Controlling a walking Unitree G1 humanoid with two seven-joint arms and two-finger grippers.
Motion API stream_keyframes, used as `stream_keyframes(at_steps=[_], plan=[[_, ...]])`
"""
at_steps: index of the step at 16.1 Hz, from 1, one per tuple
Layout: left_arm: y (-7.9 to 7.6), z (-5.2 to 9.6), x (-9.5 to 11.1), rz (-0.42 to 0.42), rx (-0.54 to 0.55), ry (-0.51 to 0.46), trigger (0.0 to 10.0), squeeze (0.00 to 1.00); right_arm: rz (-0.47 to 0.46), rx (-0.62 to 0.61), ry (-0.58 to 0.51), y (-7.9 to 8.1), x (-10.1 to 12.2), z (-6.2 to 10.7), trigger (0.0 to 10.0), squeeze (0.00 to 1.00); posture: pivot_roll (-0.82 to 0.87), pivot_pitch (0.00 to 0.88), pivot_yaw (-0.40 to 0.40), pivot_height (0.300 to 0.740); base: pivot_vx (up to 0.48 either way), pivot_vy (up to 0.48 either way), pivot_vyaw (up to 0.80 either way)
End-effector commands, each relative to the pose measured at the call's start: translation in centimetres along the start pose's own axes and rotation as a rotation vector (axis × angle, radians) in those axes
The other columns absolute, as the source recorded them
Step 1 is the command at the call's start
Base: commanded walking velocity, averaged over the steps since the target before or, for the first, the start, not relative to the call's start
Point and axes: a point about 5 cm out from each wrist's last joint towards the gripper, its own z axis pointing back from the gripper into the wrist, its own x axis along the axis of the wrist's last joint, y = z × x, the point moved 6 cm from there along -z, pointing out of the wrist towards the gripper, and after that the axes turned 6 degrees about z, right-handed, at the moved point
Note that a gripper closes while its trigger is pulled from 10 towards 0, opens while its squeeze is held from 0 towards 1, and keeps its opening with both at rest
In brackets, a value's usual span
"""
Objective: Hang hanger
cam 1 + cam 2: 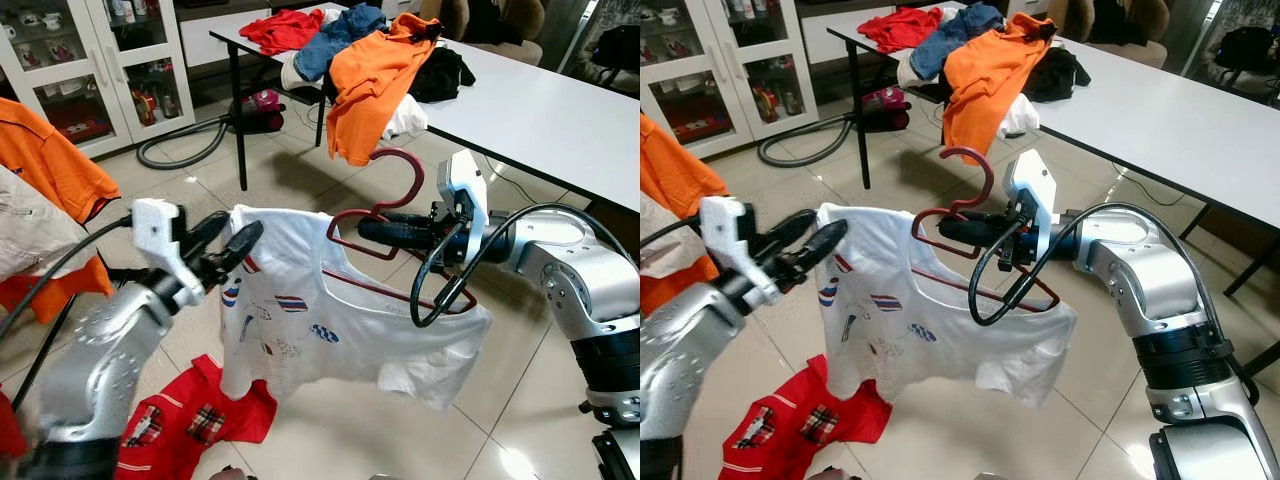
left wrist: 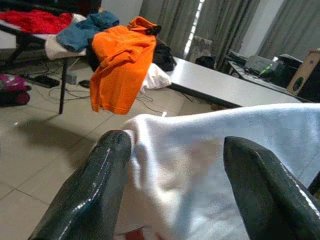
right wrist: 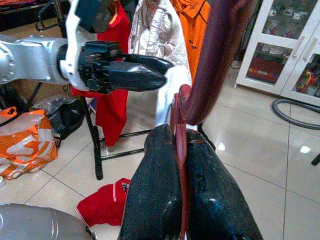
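A dark red hanger carries a white printed T-shirt, held in the air over the tiled floor. My right gripper is shut on the hanger's neck just below the hook, and in the right wrist view the red wire runs between its fingers. At the shirt's left shoulder is my left gripper. Its fingers stand apart there with the white cloth lying between them. The shirt covers the hanger's left arm.
Behind stands a white table with piled clothes and an orange shirt hanging over its edge. Orange garments hang on a rack at the left. A red shirt lies on the floor. A vacuum hose curls by the glass cabinet.
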Motion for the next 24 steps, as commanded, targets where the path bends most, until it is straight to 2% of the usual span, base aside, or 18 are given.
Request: stream_keyframes(at_steps=[1, 6, 7, 8, 9, 14, 24], plan=[[0.0, -0.7, 0.3, -0.022, 0.009, -0.010, 10.0, 0.00, 0.035, 0.023, -0.027, 0.3, 1.3, -0.2, 10.0, 0.00, -0.11, 0.000, -0.056, 0.740, 0.000, 0.000, 0.00], [1.3, -0.4, 0.6, -0.026, 0.046, -0.018, 10.0, 0.00, 0.036, 0.032, -0.035, 0.5, 1.7, 0.1, 10.0, 0.00, -0.12, 0.000, -0.052, 0.740, 0.000, 0.000, 0.00], [1.4, -0.3, 0.6, -0.019, 0.047, -0.018, 5.1, 0.00, 0.034, 0.032, -0.038, 0.5, 1.7, 0.1, 10.0, 0.00, -0.12, 0.000, -0.052, 0.740, 0.000, 0.000, 0.00], [1.4, -0.2, 0.6, -0.016, 0.047, -0.019, 3.5, 0.00, 0.034, 0.032, -0.039, 0.5, 1.8, 0.1, 10.0, 0.00, -0.12, 0.000, -0.053, 0.740, 0.000, 0.000, 0.00], [1.5, -0.1, 0.6, -0.015, 0.048, -0.020, 0.0, 0.00, 0.033, 0.032, -0.039, 0.5, 1.8, 0.2, 10.0, 0.00, -0.12, 0.000, -0.053, 0.740, 0.000, 0.000, 0.00], [1.3, 0.1, 0.5, 0.000, 0.040, -0.022, 0.0, 0.00, 0.031, 0.033, -0.041, 0.4, 1.8, 0.1, 10.0, 0.00, -0.12, 0.000, -0.056, 0.740, 0.000, 0.000, 0.00], [2.2, 0.5, 0.6, 0.001, 0.075, -0.028, 0.0, 0.00, 0.030, 0.024, -0.037, 0.5, 1.7, 0.2, 10.0, 0.00, -0.12, 0.000, -0.050, 0.740, 0.000, 0.000, 0.00]])
